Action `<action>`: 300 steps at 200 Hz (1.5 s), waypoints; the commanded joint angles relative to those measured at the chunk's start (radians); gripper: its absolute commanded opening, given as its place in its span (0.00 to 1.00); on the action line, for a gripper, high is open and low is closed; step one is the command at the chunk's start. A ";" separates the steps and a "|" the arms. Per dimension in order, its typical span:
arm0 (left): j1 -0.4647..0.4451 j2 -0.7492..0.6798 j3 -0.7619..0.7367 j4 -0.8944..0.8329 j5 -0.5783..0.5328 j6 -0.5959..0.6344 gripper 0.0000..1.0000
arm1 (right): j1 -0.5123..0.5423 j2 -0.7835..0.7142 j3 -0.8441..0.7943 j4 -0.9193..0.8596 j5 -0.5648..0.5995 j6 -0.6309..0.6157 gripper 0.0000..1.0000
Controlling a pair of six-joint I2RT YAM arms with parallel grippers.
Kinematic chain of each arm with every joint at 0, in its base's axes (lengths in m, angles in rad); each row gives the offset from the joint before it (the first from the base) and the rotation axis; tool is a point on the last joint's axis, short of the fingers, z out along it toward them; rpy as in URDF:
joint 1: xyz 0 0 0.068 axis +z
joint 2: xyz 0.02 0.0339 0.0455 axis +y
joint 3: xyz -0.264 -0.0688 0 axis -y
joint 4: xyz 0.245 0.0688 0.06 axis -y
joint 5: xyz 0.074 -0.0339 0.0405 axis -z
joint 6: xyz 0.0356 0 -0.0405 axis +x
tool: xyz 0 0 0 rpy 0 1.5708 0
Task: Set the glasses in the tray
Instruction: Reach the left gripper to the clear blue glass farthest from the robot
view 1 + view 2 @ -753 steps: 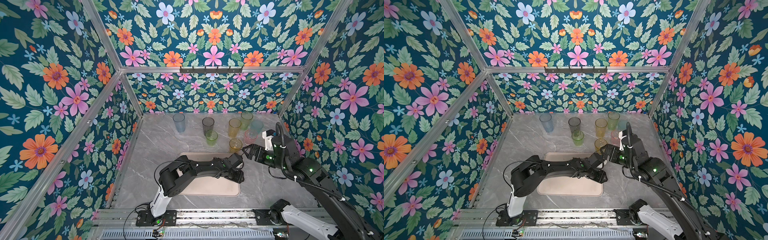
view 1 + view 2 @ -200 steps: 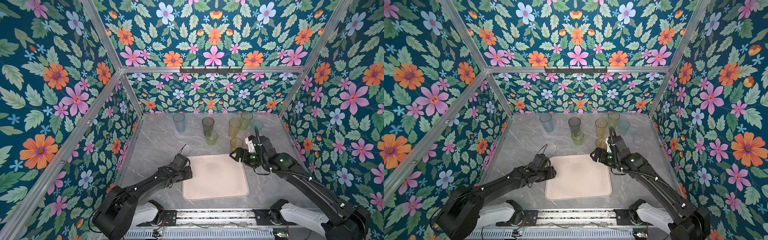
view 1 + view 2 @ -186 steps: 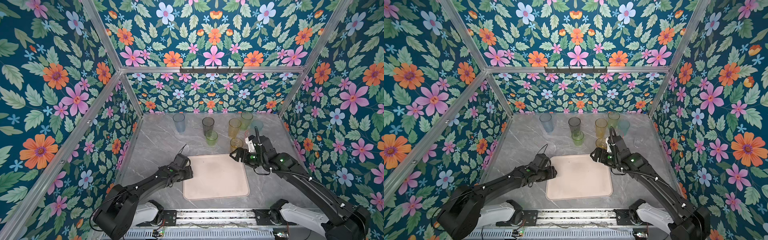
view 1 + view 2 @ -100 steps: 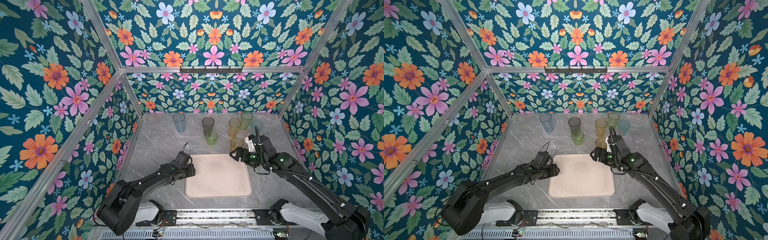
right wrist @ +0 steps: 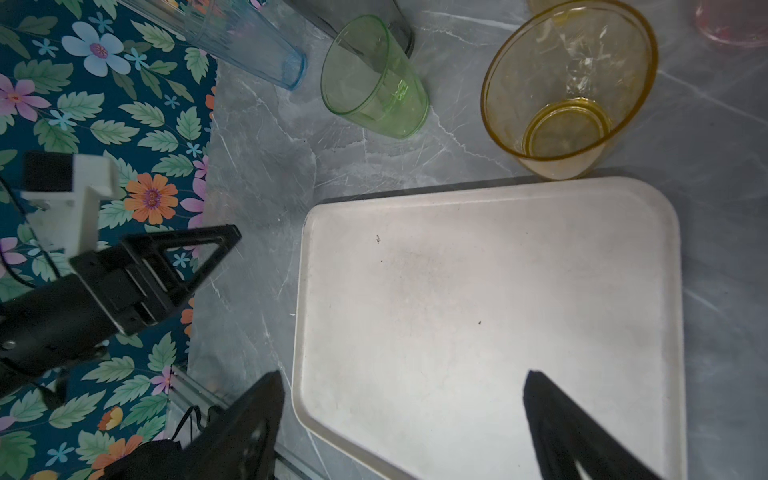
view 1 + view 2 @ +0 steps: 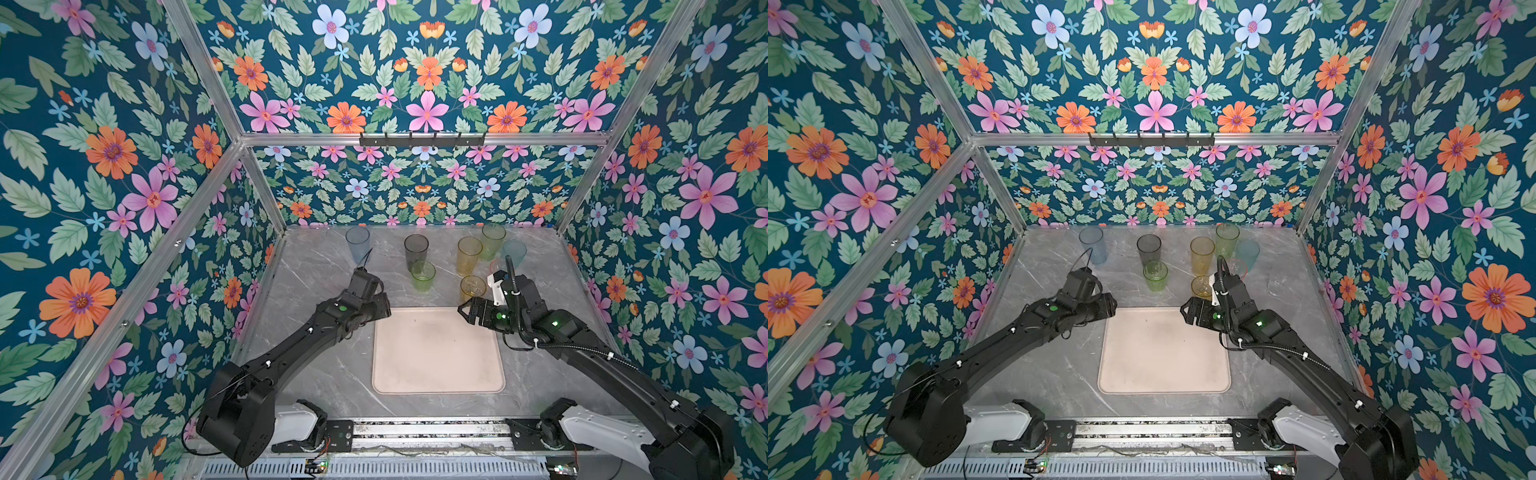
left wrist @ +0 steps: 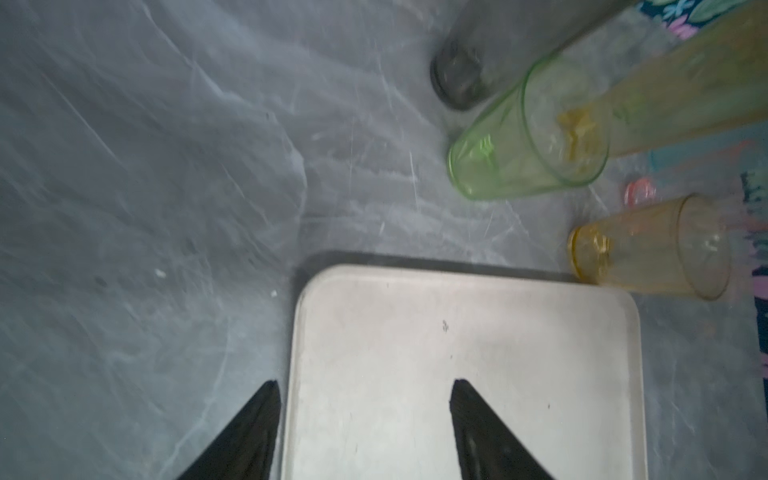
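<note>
The beige-pink tray (image 6: pixel 438 351) (image 6: pixel 1165 351) lies bare on the grey marble table. The glasses stand behind it: a tall blue (image 6: pixel 358 245), a smoke grey (image 6: pixel 416 253), a short green (image 6: pixel 423 275) (image 7: pixel 519 137), a tall amber (image 6: pixel 469 255), a yellow-green (image 6: pixel 493 241), a teal (image 6: pixel 513 253) and a short amber (image 6: pixel 473 287) (image 5: pixel 565 91) right at the tray's far edge. A pink glass (image 6: pixel 1237 266) peeks out behind my right arm. My left gripper (image 6: pixel 384 309) (image 7: pixel 365 384) is open over the tray's far left corner. My right gripper (image 6: pixel 463 311) (image 5: pixel 403 374) hangs open over the far right corner, holding nothing.
Flowered walls close in the table on three sides. An aluminium rail (image 6: pixel 415 430) carrying both arm bases runs along the front edge. The left arm's fingers (image 5: pixel 178 257) show in the right wrist view.
The tray has slid a little to the right, and my left gripper has followed it and spread its jaws wider. The right arm has moved a little to the left.
</note>
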 commanded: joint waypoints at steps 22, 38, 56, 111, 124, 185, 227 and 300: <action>0.153 0.106 0.234 -0.072 -0.046 0.146 0.73 | 0.007 -0.009 -0.072 0.202 -0.004 -0.072 0.90; 0.215 0.171 0.334 -0.068 -0.034 0.155 0.73 | 0.013 -0.014 -0.083 0.217 0.001 -0.098 0.90; 0.284 0.256 0.449 -0.066 -0.014 0.152 0.73 | 0.012 -0.030 -0.104 0.261 -0.015 -0.121 0.90; 0.400 0.527 0.797 -0.141 0.039 0.145 0.71 | 0.013 -0.069 -0.188 0.373 0.020 -0.123 0.90; 0.407 0.581 0.863 -0.164 0.044 0.153 0.70 | 0.015 -0.062 -0.199 0.393 0.022 -0.134 0.90; 0.408 0.809 1.157 -0.314 0.060 0.210 0.70 | 0.015 -0.003 -0.191 0.456 0.045 -0.164 0.89; 0.408 0.863 1.206 -0.326 0.083 0.218 0.70 | 0.028 0.036 -0.191 0.541 0.017 -0.197 0.89; 0.410 0.925 1.225 -0.328 0.075 0.226 0.68 | 0.036 0.118 -0.206 0.689 -0.011 -0.210 0.89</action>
